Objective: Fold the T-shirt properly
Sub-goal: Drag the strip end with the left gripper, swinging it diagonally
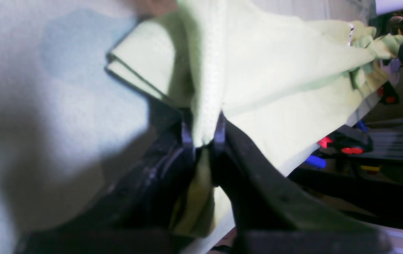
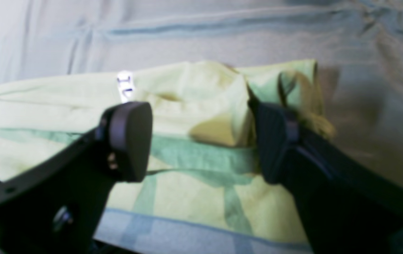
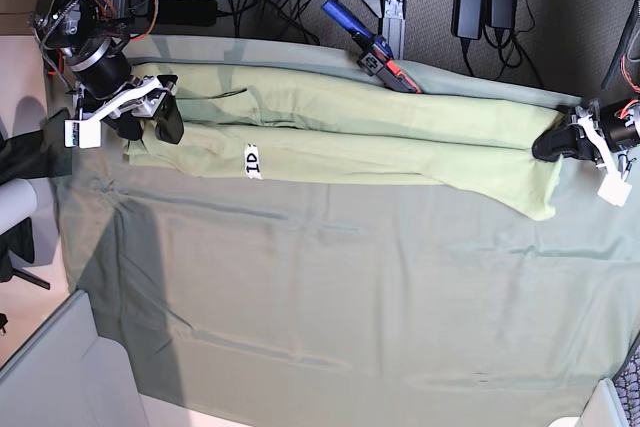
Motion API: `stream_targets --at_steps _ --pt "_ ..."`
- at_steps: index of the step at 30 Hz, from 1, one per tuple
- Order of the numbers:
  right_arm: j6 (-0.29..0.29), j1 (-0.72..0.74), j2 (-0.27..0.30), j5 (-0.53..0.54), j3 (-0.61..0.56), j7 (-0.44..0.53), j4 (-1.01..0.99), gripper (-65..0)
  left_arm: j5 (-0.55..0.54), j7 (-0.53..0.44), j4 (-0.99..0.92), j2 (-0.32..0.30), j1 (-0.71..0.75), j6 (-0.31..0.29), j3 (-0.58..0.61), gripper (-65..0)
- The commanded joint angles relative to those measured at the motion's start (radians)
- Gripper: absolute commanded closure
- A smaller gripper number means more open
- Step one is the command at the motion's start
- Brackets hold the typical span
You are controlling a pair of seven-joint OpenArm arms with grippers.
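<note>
Left fingers pinching T-shirt.

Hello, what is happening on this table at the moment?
A two-armed robot is folding a lime T-shirt, which lies stretched in a long band across the far part of the cloth-covered table. The left gripper is shut on one end of the shirt. The right gripper is open over the other end, near the white neck label, and grips nothing yet.
</note>
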Motion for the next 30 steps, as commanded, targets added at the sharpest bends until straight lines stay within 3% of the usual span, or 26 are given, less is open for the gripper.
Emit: stream_targets --at_steps 1,9,14,22,30 --pt "0.027 0.005 0.018 0.015 0.009 0.02 0.016 -44.4 -0.003 -0.038 0.011 -0.019 -0.011 -0.009 -0.006 0.0" --pt "0.027 0.006 0.018 0.014 0.009 0.021 0.016 -44.4 0.106 -0.08 0.011 -0.019 -0.083 -0.009 -0.006 0.0" --pt "0.027 0.009 0.019 0.014 0.021 0.026 0.016 -44.4 0.254 -0.176 0.011 -0.02 -0.158 -0.009 -0.006 0.0" --pt "0.027 0.027 0.019 0.019 0.107 0.034 0.016 -44.4 0.421 -0.251 -0.003 -0.024 -0.267 -0.009 -0.006 0.0" --pt "0.027 0.027 0.019 0.02 0.156 0.031 0.016 -44.4 0.528 -0.308 -0.285 -0.029 -0.476 -0.009 -0.006 0.0"
